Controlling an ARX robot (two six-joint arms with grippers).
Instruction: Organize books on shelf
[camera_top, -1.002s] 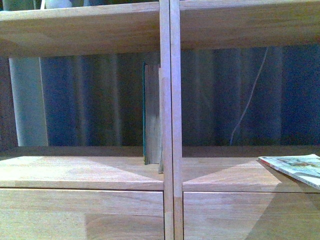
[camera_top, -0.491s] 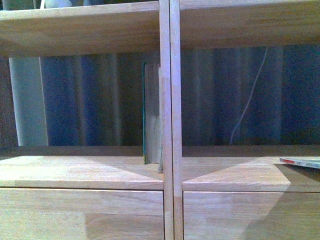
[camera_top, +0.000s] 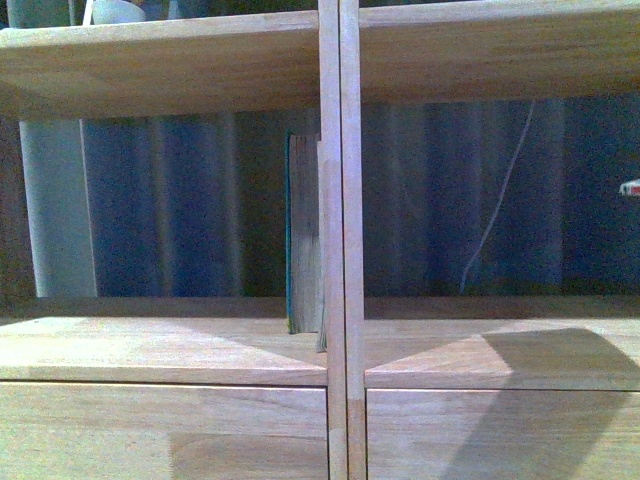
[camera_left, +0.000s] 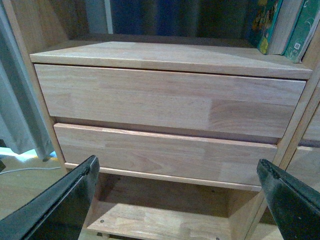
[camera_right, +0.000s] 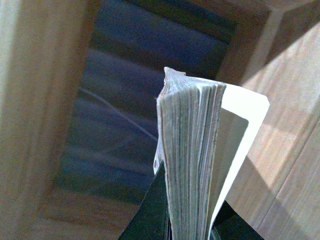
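The light-wood shelf (camera_top: 340, 60) fills the front view. A dark-teal book (camera_top: 303, 235) with yellowed pages stands upright in the left compartment against the centre divider. Only a sliver of the white paperback (camera_top: 630, 187) shows at the right edge, raised above the right compartment's board. In the right wrist view my right gripper (camera_right: 187, 227) is shut on the white paperback (camera_right: 190, 150), its page edges facing the camera and one cover splayed, inside a compartment. My left gripper (camera_left: 175, 200) is open and empty in front of the lower of two drawer fronts (camera_left: 165, 100).
A white cable (camera_top: 495, 210) hangs behind the right compartment. Dark blue curtain folds (camera_top: 160, 210) show behind the shelf. In the left wrist view, teal and colourful books (camera_left: 295, 25) stand above the drawers, with an open compartment (camera_left: 160, 220) below them.
The white paperback lay tilted at the right compartment's front edge; it has lifted up and rightward, almost out of the front view. Its shadow now falls on the right board.
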